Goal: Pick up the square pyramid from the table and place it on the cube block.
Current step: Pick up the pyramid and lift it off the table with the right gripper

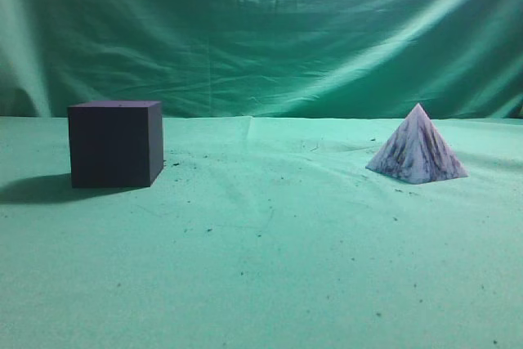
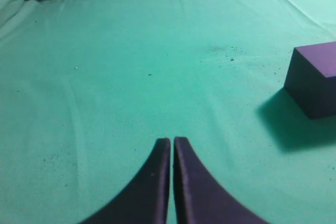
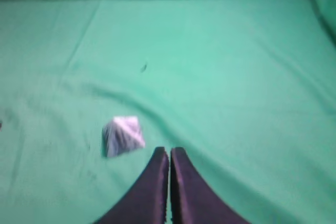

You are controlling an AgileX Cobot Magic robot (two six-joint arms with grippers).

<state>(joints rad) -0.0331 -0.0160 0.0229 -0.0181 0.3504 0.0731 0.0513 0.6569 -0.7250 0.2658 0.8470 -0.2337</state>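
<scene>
Both pincers are closed and empty; the right pincer [image 3: 169, 153] is nearer the pyramid [image 3: 122, 135], which stands on the bench [image 3: 236, 77] just beside and left of its tips

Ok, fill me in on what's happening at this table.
Nothing is being handled yet. The pyramid sits on the green table at the right, well apart from the cube at the left, whose top is bare. The left gripper and right gripper are both shut and empty. The right one hangs above the cloth near the pyramid; the cube lies off to the left one's right.
</scene>
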